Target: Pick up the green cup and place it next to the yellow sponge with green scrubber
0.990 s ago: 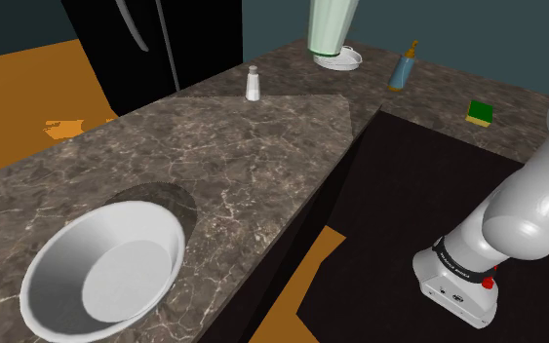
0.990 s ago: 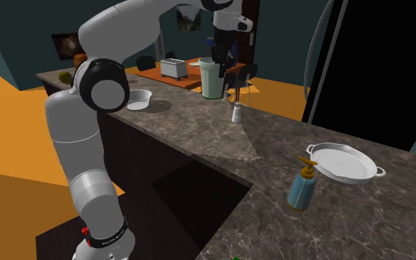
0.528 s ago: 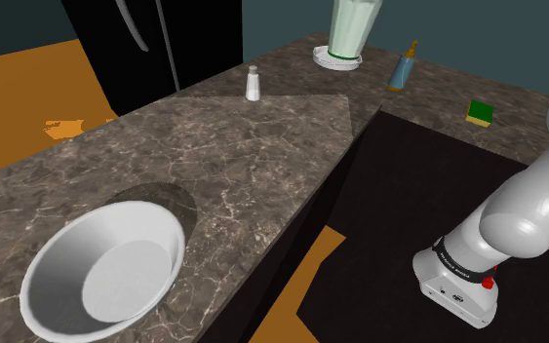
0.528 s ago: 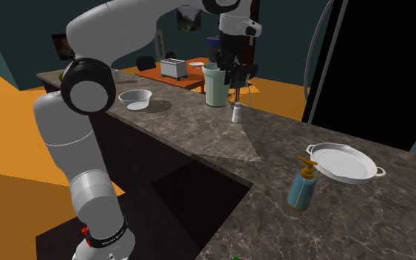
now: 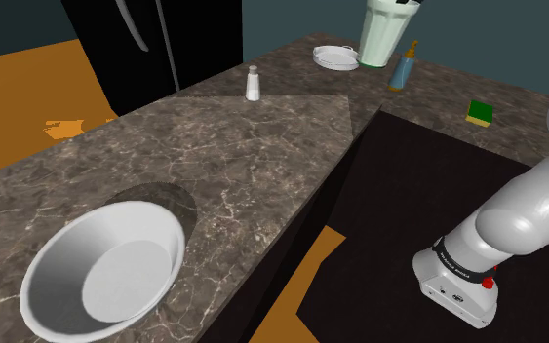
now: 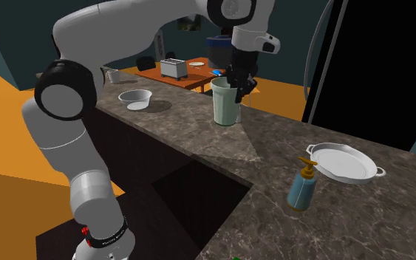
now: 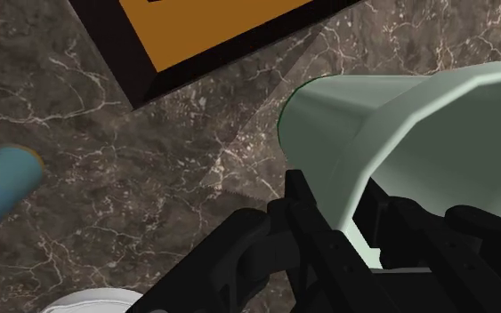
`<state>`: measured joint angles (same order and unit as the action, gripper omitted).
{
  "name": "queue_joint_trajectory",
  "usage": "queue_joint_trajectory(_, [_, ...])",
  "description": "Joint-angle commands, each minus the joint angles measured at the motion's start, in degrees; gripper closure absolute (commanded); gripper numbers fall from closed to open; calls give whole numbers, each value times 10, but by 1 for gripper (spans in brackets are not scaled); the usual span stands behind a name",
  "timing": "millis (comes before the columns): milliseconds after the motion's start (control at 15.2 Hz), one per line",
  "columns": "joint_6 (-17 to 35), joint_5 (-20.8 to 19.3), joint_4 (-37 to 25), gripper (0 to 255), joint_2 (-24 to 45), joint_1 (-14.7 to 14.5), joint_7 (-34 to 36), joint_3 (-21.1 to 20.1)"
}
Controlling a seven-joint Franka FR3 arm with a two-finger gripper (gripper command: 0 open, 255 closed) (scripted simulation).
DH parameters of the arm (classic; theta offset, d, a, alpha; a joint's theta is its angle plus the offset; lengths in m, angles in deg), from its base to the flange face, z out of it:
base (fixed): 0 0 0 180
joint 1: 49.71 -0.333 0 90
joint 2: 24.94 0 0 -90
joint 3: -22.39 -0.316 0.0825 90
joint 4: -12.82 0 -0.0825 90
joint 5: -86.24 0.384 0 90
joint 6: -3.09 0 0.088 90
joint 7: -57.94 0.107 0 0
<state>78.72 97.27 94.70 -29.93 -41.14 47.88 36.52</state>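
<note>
A pale green cup (image 5: 384, 34) hangs above the dark marble counter, over the spot between the white dish (image 5: 335, 57) and the blue bottle (image 5: 402, 68). My gripper (image 6: 238, 85) is shut on the cup (image 6: 225, 103) at its rim, one finger inside and one outside. In the wrist view the gripper (image 7: 339, 191) pinches the wall of the cup (image 7: 391, 124). The yellow sponge with a green top (image 5: 480, 113) lies on the counter to the shoulder view's right of the bottle, apart from the cup.
A small white shaker (image 5: 253, 84) stands mid-counter. A large white bowl (image 5: 106, 268) sits at the near left. The counter wraps around a dark recess (image 5: 409, 195). A black fridge (image 5: 155, 39) stands behind. The bottle (image 6: 302, 186) and handled dish (image 6: 343, 162) are close together.
The gripper has carried the cup toward the shoulder view's right, from above the white dish to beside the blue bottle. In the second exterior view the cup now hides the shaker.
</note>
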Motion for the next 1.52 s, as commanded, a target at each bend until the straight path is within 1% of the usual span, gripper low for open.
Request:
queue_joint_trajectory(0, [4, -4, 15, 255, -6, 11, -28, 13])
queue_joint_trajectory(330, [13, -11, 37, 255, -5, 41, -101, 52])
queue_joint_trajectory(660, [20, -13, 39, 255, 14, 73, -176, 93])
queue_joint_trajectory(1122, [23, 0, 10, 255, 70, 125, -286, 150])
queue_joint_trajectory(1320, [20, 13, -15, 255, 106, 152, -334, 171])
queue_joint_trajectory(1386, [18, 22, -30, 255, 126, 167, -357, 181])
queue_joint_trajectory(1452, [27, 19, -18, 255, 123, 166, -357, 180])
